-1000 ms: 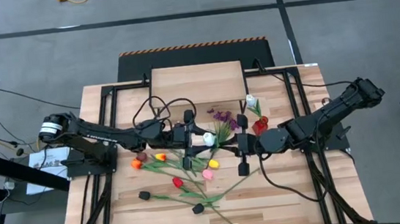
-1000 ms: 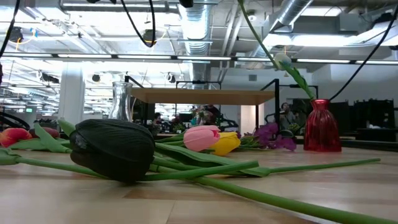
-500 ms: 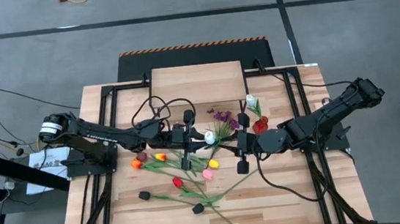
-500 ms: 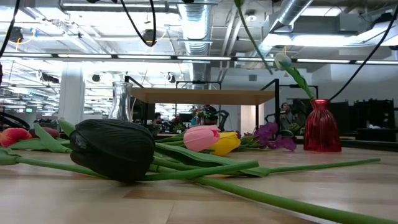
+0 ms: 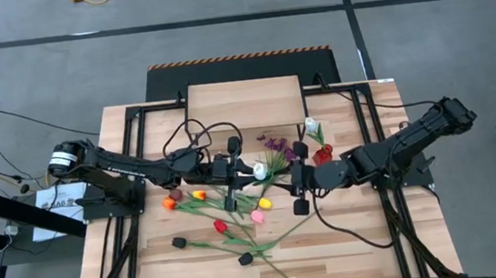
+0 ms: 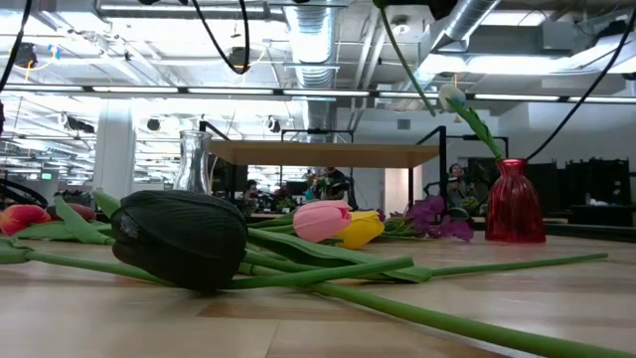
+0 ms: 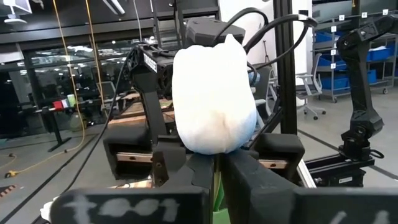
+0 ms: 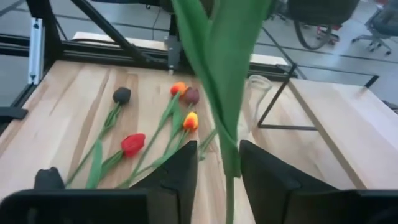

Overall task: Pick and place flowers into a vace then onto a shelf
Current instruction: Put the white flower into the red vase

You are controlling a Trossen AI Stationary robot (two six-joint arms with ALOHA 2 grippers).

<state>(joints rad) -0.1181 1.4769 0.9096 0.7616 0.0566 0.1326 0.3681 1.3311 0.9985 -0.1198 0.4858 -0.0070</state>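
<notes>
The left pincer gripped a white flower, while the right pincer stood narrowly parted around its green stem.

We see both arms reaching toward the table's middle. Left gripper is clamped tight; right gripper has its fingers parted.

Flowers and shelf. White tulip, head upright, held above the loose flowers; pink, yellow and black tulips lie flat on their sides, stems crossing. Purple sprigs lie near the shelf, a light-wood board on thin black legs.
</notes>
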